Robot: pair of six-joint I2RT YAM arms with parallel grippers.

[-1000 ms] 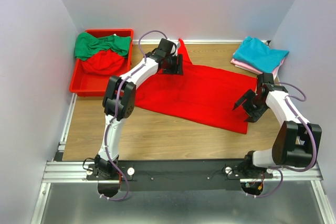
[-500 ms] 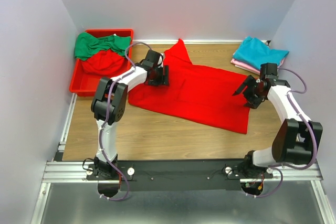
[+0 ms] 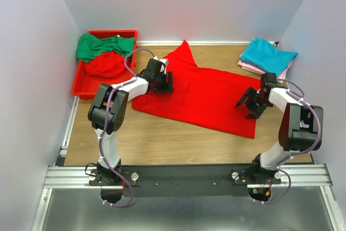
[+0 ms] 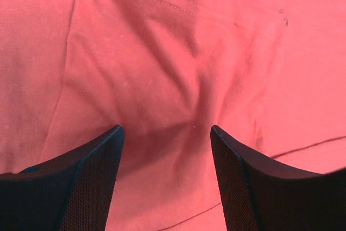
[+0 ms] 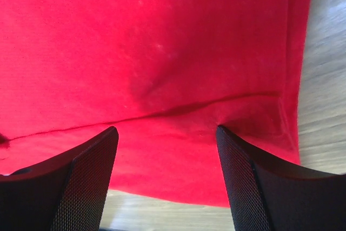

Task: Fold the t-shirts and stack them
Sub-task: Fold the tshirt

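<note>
A bright red t-shirt (image 3: 208, 94) lies spread across the middle of the wooden table, a sleeve pointing toward the back wall. My left gripper (image 3: 164, 83) hovers open over its left part; the left wrist view shows wrinkled red cloth (image 4: 167, 79) between the spread fingers (image 4: 92, 177), nothing pinched. My right gripper (image 3: 247, 103) stands open over the shirt's right edge; in the right wrist view the red cloth (image 5: 162, 52) and its hem lie under the fingers (image 5: 259, 182). Green (image 3: 102, 46) and red (image 3: 105, 64) t-shirts fill the bin. Teal (image 3: 267, 55) and pink (image 3: 254, 67) t-shirts are stacked at back right.
A red plastic bin (image 3: 86, 88) stands at the back left by the left wall. Walls close in on both sides and at the back. Bare wood (image 3: 178, 142) shows in front of the shirt, and a metal rail (image 3: 184, 177) runs along the near edge.
The left gripper moved from the shirt's back-left corner toward the near left and opened wider. The sleeve now lies flat and uncovered. The right gripper shifted left, onto the shirt's right edge.
</note>
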